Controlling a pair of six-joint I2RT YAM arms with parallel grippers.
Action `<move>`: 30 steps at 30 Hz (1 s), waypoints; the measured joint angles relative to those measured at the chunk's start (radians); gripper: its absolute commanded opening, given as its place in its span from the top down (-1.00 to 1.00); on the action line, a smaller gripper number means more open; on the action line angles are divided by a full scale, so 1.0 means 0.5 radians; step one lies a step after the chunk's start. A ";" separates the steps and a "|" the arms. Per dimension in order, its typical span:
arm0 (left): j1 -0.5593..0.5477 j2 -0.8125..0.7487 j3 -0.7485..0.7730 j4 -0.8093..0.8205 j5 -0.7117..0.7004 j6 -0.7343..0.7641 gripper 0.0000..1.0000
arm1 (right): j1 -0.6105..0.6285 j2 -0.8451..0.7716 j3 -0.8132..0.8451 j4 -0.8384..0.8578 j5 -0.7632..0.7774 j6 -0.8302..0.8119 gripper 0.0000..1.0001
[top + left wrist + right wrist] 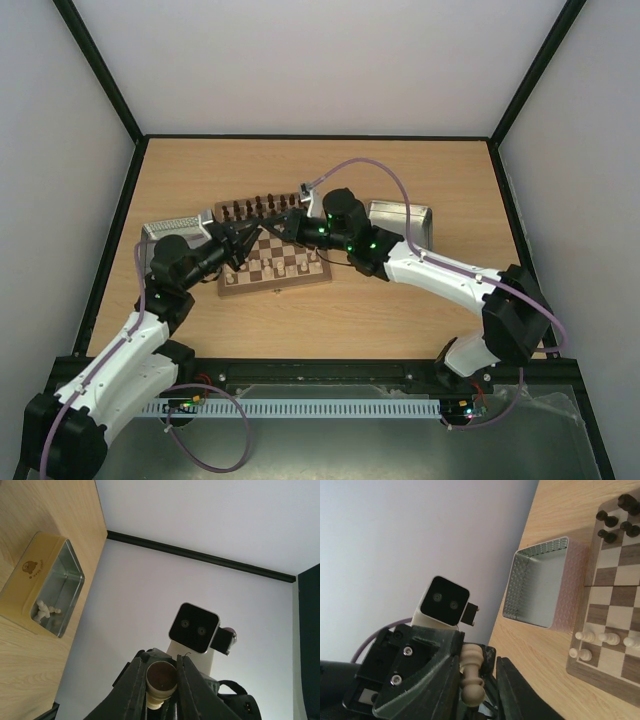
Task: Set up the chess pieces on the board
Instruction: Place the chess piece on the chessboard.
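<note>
Left gripper (pixel 159 671): closed on a cream wooden chess piece (pixel 161 679); I see it end-on, by its round brown felt base.
Right gripper (pixel 479 661): a cream knobbed chess piece (pixel 471 676) stands between the fingers, against one of them. I cannot tell whether the other presses it.
Position: both grippers meet nose to nose above the square wooden chessboard with light and dark checks (pixel 619 596), clear of its surface.
Other pieces: cream pawns (pixel 585 636) stand on the board's near rows and dark brown pieces (pixel 260 208) line its far row. A few loose cream pieces (pixel 45 611) lie in the yellow rectangular metal tin (pixel 30 572).
Handling: I judge these light, stiff and smooth-turned, so apt to pivot or slip in a pinch.
Hold: I would grip the narrow waist above the base, keeping the base level.
Hidden: I cannot tell whether the wrist views show one shared piece or two. From above, the arms cover the board's middle, so open squares are unreadable.
</note>
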 measured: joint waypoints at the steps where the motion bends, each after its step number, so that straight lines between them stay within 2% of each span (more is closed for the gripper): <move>1: 0.005 0.005 -0.001 0.002 0.001 0.001 0.87 | 0.000 0.003 0.001 -0.008 -0.002 0.010 0.51; 3: 0.008 0.015 -0.001 0.004 0.001 0.003 0.87 | 0.000 0.011 0.002 -0.027 -0.014 -0.004 0.53; 11: 0.018 0.043 -0.001 0.003 0.001 0.002 0.83 | 0.015 0.026 0.002 -0.043 -0.053 0.002 0.87; 12: 0.018 0.043 -0.001 0.003 0.001 0.001 0.77 | 0.015 0.026 0.002 -0.043 -0.052 0.007 0.90; 16: 0.018 0.040 -0.002 -0.006 0.000 0.009 0.21 | 0.018 0.026 0.002 -0.046 -0.040 0.040 0.96; 19: 0.018 0.002 0.007 -0.140 -0.028 0.108 -0.10 | 0.018 0.034 0.041 -0.177 0.014 0.037 0.97; 23: 0.033 -0.095 0.082 -0.550 -0.189 0.443 -0.28 | 0.018 0.125 0.252 -0.558 0.117 -0.079 0.97; 30: 0.076 -0.300 0.297 -1.352 -0.775 1.333 -0.36 | -0.002 0.467 0.691 -1.342 0.370 -0.476 0.93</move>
